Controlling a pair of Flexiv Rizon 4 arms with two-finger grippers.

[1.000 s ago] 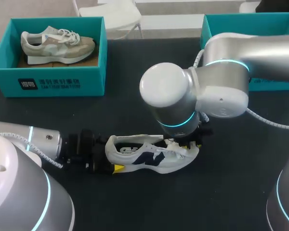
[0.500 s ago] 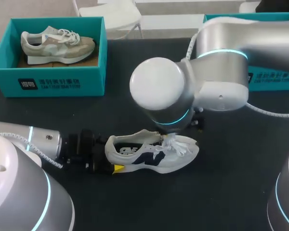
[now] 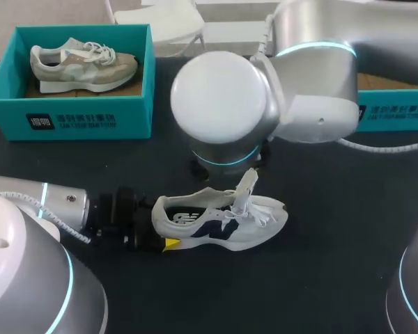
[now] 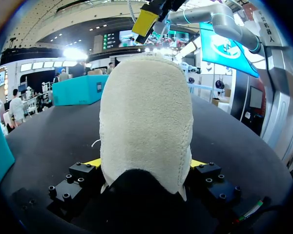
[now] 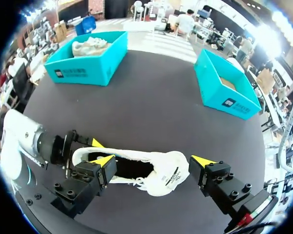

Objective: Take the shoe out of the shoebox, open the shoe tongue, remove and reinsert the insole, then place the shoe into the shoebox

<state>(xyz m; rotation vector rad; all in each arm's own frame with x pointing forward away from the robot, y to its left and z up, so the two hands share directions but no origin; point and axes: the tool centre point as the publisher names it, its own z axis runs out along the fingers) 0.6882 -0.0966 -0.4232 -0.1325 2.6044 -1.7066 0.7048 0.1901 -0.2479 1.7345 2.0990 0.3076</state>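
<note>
The right arm (image 3: 265,90) has lifted and drawn back from the shoe (image 3: 219,223), and the tongue (image 3: 247,184) now stands up. The right fingers (image 5: 103,160) hang wide apart above the shoe. It still lies on the dark surface (image 3: 334,278), with its heel clamped between the left fingers (image 4: 90,163).

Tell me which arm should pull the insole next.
Right. The right gripper hangs open over the shoe, whose tongue stands up; the left gripper is shut on the heel, steadying it.
</note>
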